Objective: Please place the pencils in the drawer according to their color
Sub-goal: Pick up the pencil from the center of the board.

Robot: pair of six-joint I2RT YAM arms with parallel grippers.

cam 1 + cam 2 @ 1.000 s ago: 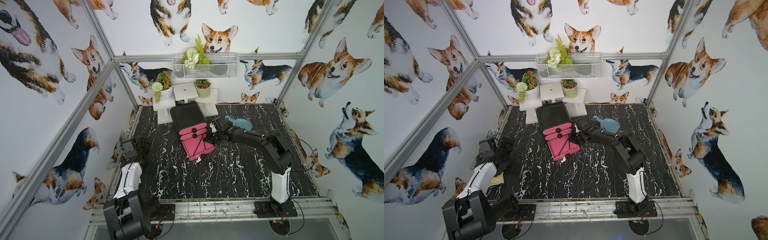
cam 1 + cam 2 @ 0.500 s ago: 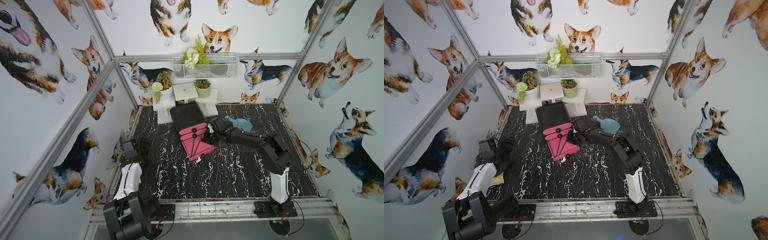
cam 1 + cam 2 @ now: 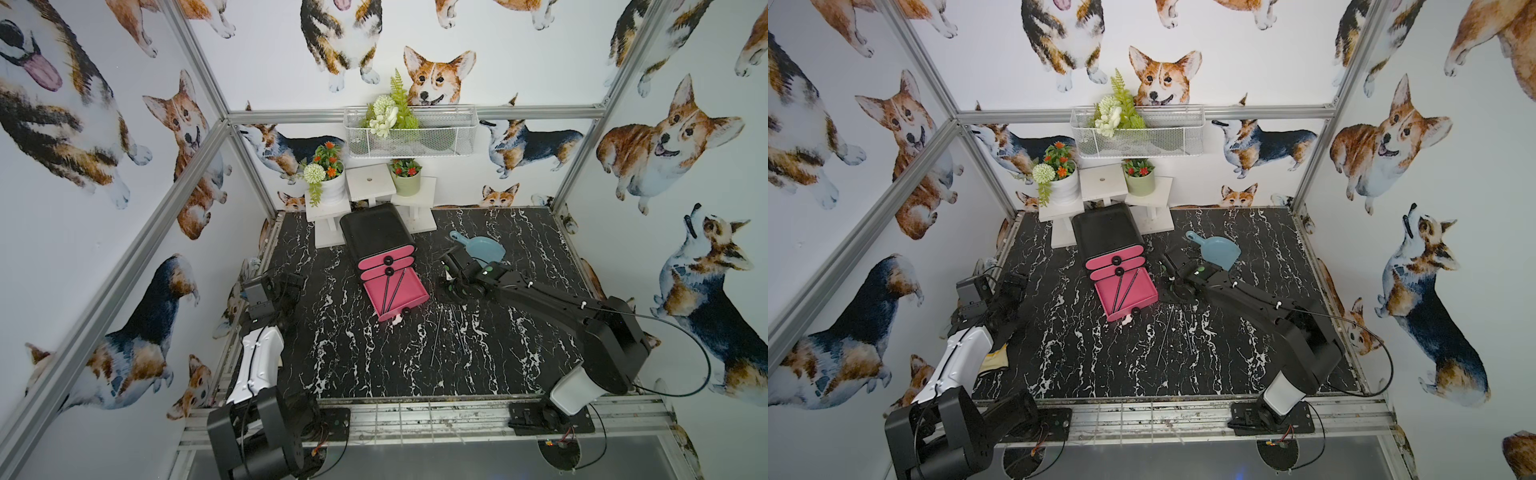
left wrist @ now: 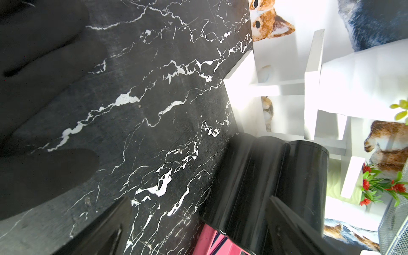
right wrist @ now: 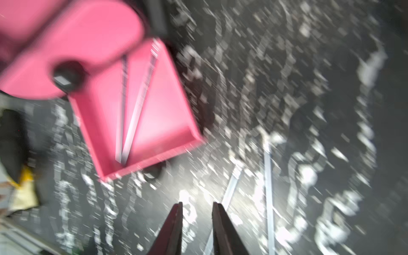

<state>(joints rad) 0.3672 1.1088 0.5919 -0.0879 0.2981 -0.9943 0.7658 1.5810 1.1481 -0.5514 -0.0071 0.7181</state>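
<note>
Black marble tabletop [image 3: 353, 357]; right gripper [image 5: 197, 206] outstretched beside open drawer [image 3: 413, 289]

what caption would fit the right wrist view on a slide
Motion-blurred: right gripper, jaws parted, near the open pink drawer holding two pencils; two more lie on the table.

The right wrist view is smeared: two pencils [image 5: 139, 106] in the open drawer [image 5: 167, 119] show as pale streaks, colour unreadable. In both top views the loose pencils [image 3: 437, 337] [image 3: 1165, 336] on the table [image 3: 332, 353] are hair-thin, colour lost. The left wrist view's edge cuts off the chest [image 4: 265, 176].
</note>
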